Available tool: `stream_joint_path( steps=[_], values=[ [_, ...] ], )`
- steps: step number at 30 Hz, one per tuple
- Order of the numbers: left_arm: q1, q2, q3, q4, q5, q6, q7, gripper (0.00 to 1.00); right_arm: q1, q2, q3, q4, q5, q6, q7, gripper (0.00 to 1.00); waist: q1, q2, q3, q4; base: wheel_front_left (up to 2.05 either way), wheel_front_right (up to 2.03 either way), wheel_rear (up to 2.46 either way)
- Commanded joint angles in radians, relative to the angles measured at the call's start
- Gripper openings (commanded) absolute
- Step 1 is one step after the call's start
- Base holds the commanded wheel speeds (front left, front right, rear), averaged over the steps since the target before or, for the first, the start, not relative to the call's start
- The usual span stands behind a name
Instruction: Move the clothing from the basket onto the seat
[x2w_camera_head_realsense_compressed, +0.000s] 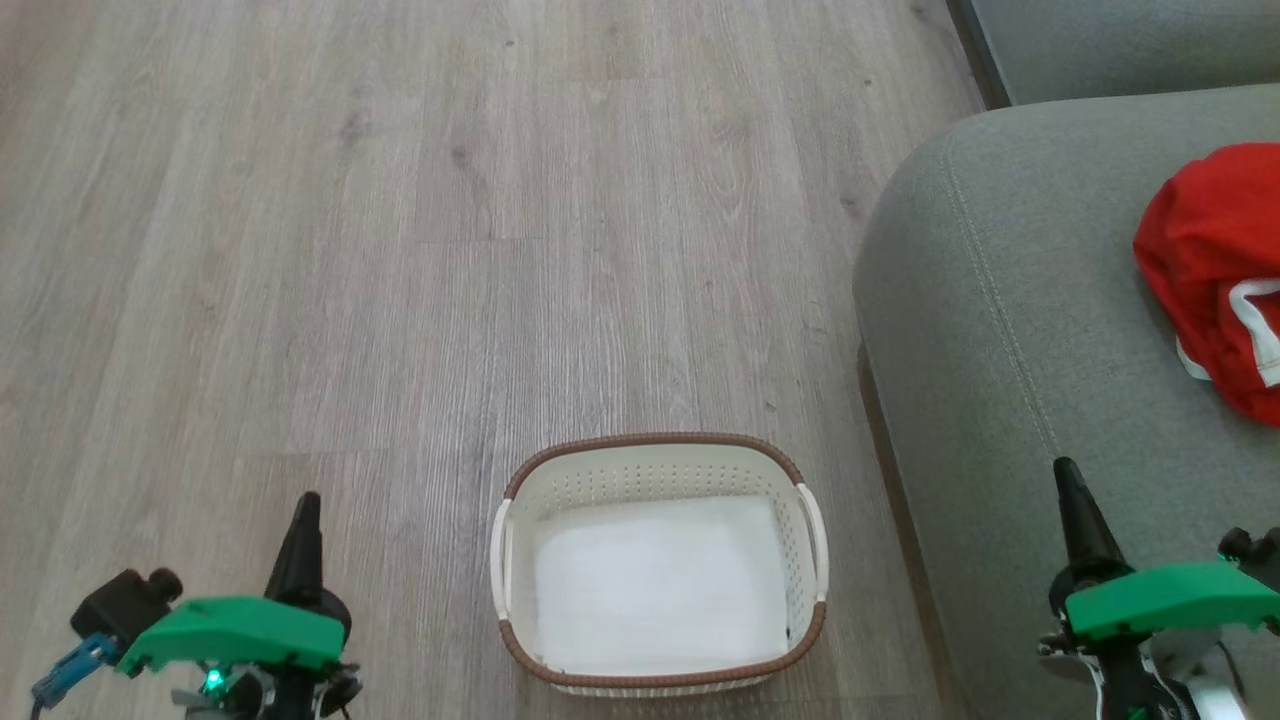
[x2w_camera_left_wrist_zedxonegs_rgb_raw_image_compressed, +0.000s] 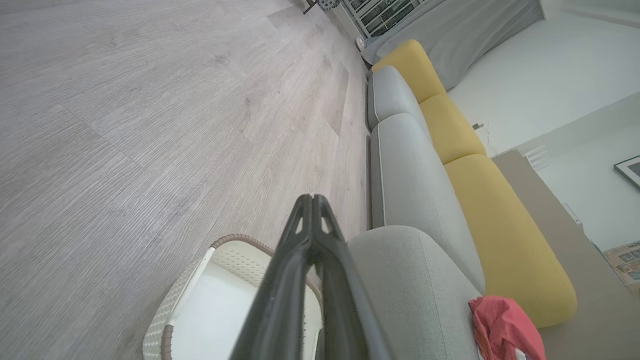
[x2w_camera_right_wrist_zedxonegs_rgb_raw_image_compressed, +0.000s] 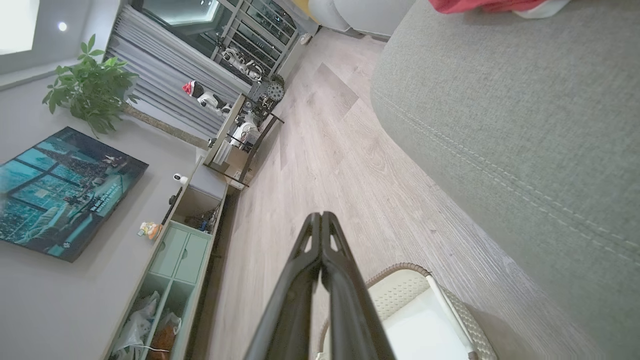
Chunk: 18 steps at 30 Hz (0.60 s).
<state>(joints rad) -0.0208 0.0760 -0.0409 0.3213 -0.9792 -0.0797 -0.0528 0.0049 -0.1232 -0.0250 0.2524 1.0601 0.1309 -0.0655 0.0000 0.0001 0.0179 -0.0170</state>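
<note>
The red clothing (x2w_camera_head_realsense_compressed: 1215, 270) with white trim lies crumpled on the grey-green seat (x2w_camera_head_realsense_compressed: 1010, 330) at the right edge of the head view; it also shows as a red heap (x2w_camera_left_wrist_zedxonegs_rgb_raw_image_compressed: 505, 327) and a red strip (x2w_camera_right_wrist_zedxonegs_rgb_raw_image_compressed: 487, 5). The cream basket (x2w_camera_head_realsense_compressed: 655, 470) with a brown rim stands on the floor at bottom centre, its white bottom bare. My left gripper (x2w_camera_head_realsense_compressed: 305, 503) is shut and holds nothing, left of the basket. My right gripper (x2w_camera_head_realsense_compressed: 1065, 470) is shut and holds nothing, over the seat's front part. The fingers (x2w_camera_left_wrist_zedxonegs_rgb_raw_image_compressed: 312, 200) and the right pair (x2w_camera_right_wrist_zedxonegs_rgb_raw_image_compressed: 320, 217) are pressed together.
Grey wood-look floor (x2w_camera_head_realsense_compressed: 400, 250) spreads to the left and ahead of the basket. Yellow back cushions (x2w_camera_left_wrist_zedxonegs_rgb_raw_image_compressed: 500, 225) line the sofa. A low green cabinet (x2w_camera_right_wrist_zedxonegs_rgb_raw_image_compressed: 175, 260), a plant (x2w_camera_right_wrist_zedxonegs_rgb_raw_image_compressed: 92, 85) and a shelf with clutter (x2w_camera_right_wrist_zedxonegs_rgb_raw_image_compressed: 240, 135) stand along the far wall.
</note>
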Motion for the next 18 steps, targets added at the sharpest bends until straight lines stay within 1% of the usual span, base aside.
stream_joint_path(
  steps=[1, 18],
  values=[
    [-0.061, 0.002, 0.036, -0.040, -0.031, -0.008, 0.006, 0.00, -0.050, 0.002, 0.002, -0.029, 0.029, 0.000, 0.008, 0.00, 0.0000, -0.0001, 0.000, 0.001, 0.00, 0.00, 0.00],
    [-0.069, -0.007, 0.072, -0.051, -0.213, -0.021, 0.055, 0.00, -0.069, 0.021, -0.022, -0.022, 0.190, 0.000, 0.057, 0.00, 0.0000, -0.0001, -0.005, 0.006, 0.00, 0.00, 0.00]
  ],
)
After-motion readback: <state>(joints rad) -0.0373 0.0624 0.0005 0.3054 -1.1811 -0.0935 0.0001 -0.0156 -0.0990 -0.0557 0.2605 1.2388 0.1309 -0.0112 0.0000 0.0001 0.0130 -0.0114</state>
